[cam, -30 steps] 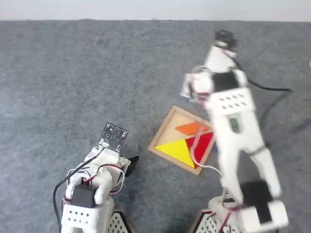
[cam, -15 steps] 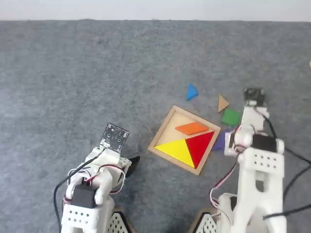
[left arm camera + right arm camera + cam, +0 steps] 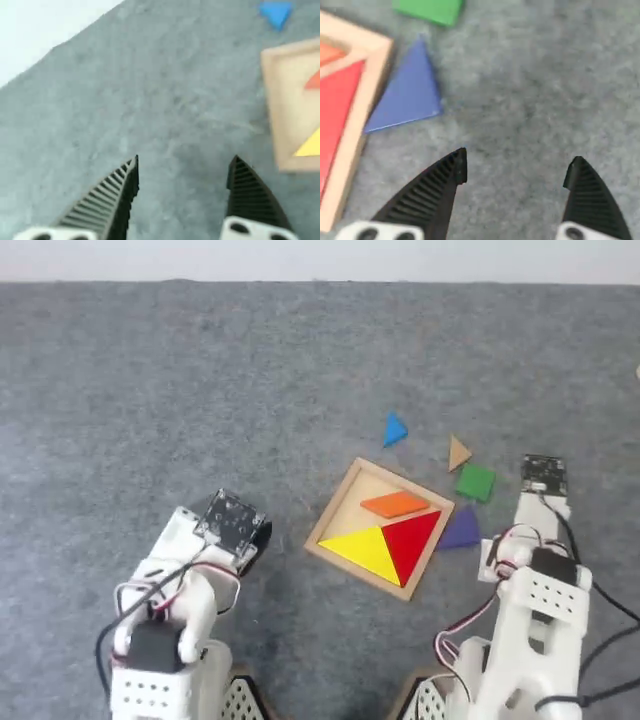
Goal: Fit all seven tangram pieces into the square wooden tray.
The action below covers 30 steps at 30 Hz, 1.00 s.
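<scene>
The square wooden tray [image 3: 348,498] lies mid-table and holds a yellow triangle [image 3: 365,548], a red triangle [image 3: 412,538] and an orange parallelogram [image 3: 395,503]. Outside it lie a small blue triangle [image 3: 395,429], a tan triangle [image 3: 458,452], a green square [image 3: 475,482] and a purple triangle [image 3: 460,530] against the tray's right rim. My right gripper [image 3: 520,156] is open over bare carpet just short of the purple triangle [image 3: 407,92] and green square [image 3: 427,9]. My left gripper [image 3: 185,162] is open and empty over carpet, left of the tray [image 3: 285,100].
Grey carpet covers the whole table. The left arm [image 3: 190,590] stands at the near left and the right arm [image 3: 535,580] at the near right. A pale wall edge runs along the far side. Wide bare carpet lies left of and beyond the tray.
The right arm has pulled back from over the tray's far side to the near right, uncovering the loose pieces. The left arm has turned slightly to the left.
</scene>
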{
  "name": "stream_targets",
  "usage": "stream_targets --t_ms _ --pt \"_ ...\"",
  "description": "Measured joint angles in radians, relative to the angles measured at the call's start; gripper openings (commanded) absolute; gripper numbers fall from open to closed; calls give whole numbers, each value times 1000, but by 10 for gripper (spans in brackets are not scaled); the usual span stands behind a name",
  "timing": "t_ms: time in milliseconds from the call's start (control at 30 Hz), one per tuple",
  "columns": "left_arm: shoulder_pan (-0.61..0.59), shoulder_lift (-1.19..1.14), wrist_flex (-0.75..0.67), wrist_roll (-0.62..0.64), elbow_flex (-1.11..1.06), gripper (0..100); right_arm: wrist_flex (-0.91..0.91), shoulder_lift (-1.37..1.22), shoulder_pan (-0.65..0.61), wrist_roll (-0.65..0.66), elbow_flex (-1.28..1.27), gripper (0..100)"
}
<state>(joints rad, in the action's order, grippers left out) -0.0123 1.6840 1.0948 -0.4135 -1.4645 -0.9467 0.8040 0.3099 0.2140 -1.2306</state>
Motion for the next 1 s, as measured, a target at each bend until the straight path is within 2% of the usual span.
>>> stream_targets --t_ms 133,300,433,600,700,1000 --pt "86 -295 38 98 239 279 44 3 51 0 -31 313" --pt "212 -836 103 215 620 279 66 3 60 0 -34 313" --pt "245 -1232 -20 284 821 270 66 3 60 0 -34 313" --pt "253 -1625 -184 310 913 199 72 3 60 0 -34 313" --pt "256 -1748 -218 310 944 195 72 3 60 0 -34 313" --pt "374 -1809 -239 313 967 196 72 3 60 0 -34 313"
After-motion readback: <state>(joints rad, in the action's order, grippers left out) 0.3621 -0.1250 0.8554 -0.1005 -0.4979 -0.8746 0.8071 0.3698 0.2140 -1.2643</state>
